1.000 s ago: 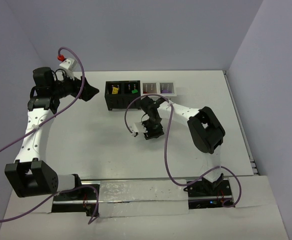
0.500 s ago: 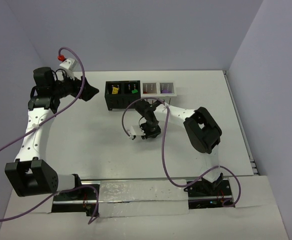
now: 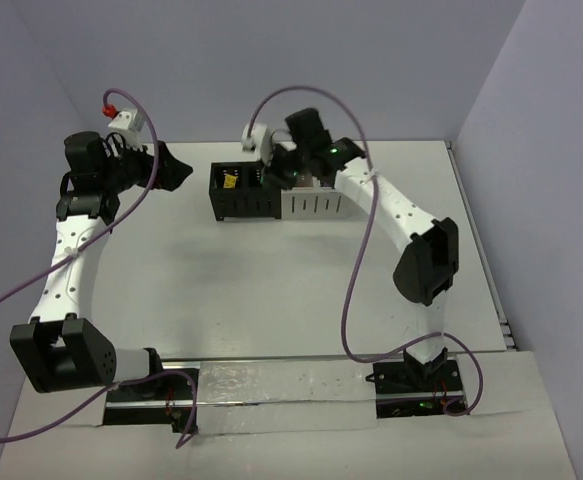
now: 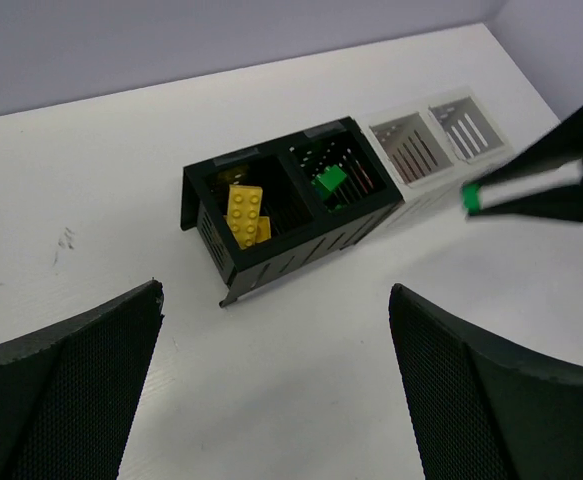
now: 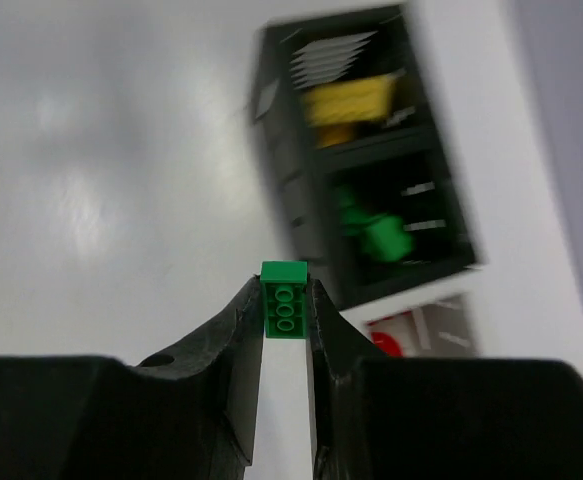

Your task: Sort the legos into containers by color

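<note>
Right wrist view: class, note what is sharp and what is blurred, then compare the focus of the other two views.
Right wrist view: the green lego in the right gripper is sharp; the containers behind are smeared, with pale glare patches on the table. Left wrist view: the containers look crisp. Top external view: sharp except for the moving right arm and gripper, and evenly lit.

No writing, number, brand or sign can be read in any view. In the left wrist view, each of the two black containers (image 4: 296,255) carries a small pale strip (image 4: 236,157) on its far rim. These are perhaps labels, but nothing on them is legible. In the right wrist view, the studs of the green lego (image 5: 285,300) show no lettering that can be made out, and the containers behind it are blurred.
</note>
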`<state>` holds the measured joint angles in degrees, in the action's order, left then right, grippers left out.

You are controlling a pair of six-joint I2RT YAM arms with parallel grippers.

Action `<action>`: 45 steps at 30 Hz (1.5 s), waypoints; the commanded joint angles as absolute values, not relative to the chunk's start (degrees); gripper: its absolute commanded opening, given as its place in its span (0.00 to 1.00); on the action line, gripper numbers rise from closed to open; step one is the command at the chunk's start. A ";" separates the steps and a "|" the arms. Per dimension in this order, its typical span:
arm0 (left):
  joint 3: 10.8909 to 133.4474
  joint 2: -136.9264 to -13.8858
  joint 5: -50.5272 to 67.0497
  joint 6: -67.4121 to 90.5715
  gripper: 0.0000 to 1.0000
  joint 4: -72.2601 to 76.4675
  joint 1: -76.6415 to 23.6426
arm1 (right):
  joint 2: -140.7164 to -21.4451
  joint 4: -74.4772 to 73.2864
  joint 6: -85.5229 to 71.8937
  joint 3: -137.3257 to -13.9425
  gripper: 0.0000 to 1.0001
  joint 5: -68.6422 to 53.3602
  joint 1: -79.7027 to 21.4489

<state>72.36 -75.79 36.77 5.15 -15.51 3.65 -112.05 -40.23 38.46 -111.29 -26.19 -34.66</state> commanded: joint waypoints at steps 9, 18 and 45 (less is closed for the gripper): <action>74.80 -77.83 28.92 12.57 0.99 -9.85 4.04 | -116.96 -10.88 2.70 -116.85 0.00 -16.79 -31.11; 74.77 -78.39 28.38 12.82 0.99 -8.95 4.04 | -121.99 -10.47 1.60 -118.02 0.00 -17.98 -31.30; 76.33 -79.72 26.10 11.25 0.99 -11.86 4.04 | -123.58 -11.73 2.68 -113.64 0.67 -21.09 -31.82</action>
<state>72.97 -79.67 27.02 11.55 -12.55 3.86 -124.36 -12.91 2.87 -113.84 -19.65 -31.27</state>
